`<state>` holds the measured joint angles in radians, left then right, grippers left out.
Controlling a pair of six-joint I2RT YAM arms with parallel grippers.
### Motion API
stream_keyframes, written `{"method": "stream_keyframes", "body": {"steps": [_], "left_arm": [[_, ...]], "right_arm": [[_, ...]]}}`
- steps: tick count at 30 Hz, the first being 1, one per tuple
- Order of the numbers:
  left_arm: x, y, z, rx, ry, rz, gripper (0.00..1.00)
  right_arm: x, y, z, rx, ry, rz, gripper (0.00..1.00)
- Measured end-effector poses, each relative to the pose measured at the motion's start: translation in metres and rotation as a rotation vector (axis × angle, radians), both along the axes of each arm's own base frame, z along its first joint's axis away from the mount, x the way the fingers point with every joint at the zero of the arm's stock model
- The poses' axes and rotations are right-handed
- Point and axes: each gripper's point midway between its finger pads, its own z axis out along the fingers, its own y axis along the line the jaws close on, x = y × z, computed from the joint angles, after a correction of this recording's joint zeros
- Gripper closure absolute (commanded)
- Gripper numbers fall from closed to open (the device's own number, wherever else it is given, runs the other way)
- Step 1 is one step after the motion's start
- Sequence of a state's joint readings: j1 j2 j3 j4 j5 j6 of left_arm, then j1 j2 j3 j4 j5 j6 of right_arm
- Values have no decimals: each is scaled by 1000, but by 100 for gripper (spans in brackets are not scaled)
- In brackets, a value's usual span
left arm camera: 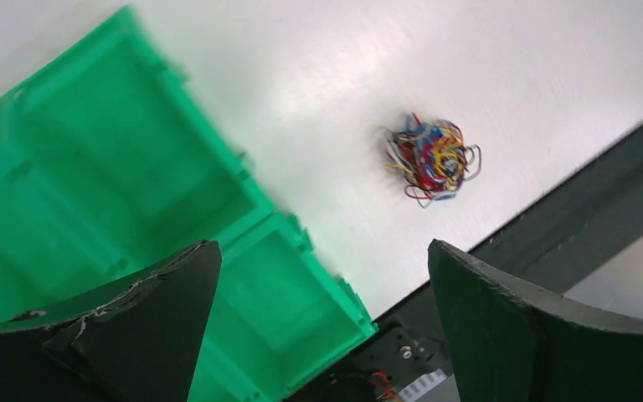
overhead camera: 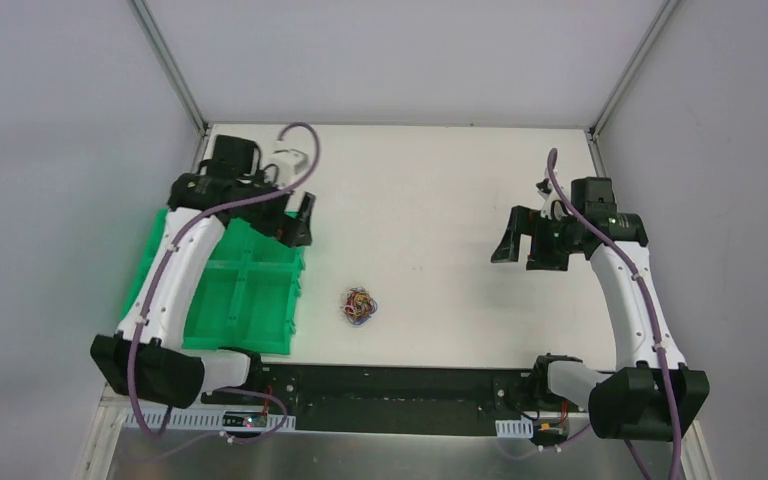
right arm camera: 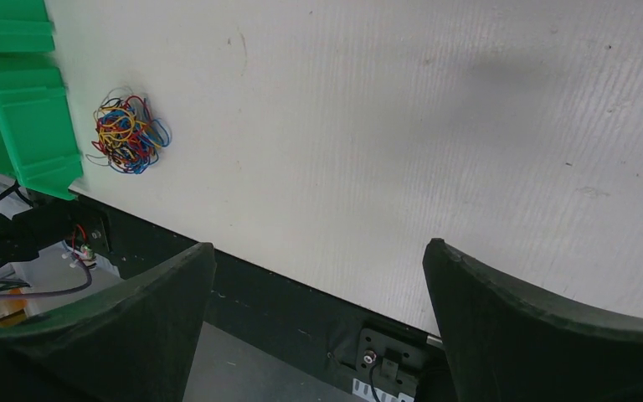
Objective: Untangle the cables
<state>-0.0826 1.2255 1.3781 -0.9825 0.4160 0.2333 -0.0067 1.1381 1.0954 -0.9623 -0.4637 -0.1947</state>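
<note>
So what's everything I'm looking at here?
cables: one tangled ball, too knotted to count; yellow, red, blue and pale strands; on the table near its front edge, just right of the bin
bin: one, green, divided into compartments; left side of the table
table: one, white; fills the middle of the view
black strip: one, along the table's near edge between the arm bases
arms: two, white and black; one on each side
hoses: purple, one running along each arm
left pincer: one, black, open, holding nothing; above the bin
right pincer: one, black, open, holding nothing; above bare table on the right
</note>
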Motion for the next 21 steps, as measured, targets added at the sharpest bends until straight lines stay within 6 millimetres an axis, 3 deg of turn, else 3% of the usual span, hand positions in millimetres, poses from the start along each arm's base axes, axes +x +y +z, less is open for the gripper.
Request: {"method": "stream_keyframes", "body": {"steps": [2, 8, 12, 18, 21], "left_arm": [[-5, -39, -16, 38, 37, -190, 1], [-22, -119, -82, 152, 195, -538, 8], [-29, -139, -119, 180, 294, -613, 19], [-47, -142, -159, 150, 439, -628, 24], [-68, -139, -173, 127, 521, -627, 33]], "right_arm": [[0, 1, 0, 4, 4, -1, 1], [3, 2, -2, 17, 21, -13, 1], [4, 3, -8, 21, 53, -19, 1], [3, 3, -14, 23, 72, -19, 1], [4, 3, -15, 25, 79, -19, 1]]}}
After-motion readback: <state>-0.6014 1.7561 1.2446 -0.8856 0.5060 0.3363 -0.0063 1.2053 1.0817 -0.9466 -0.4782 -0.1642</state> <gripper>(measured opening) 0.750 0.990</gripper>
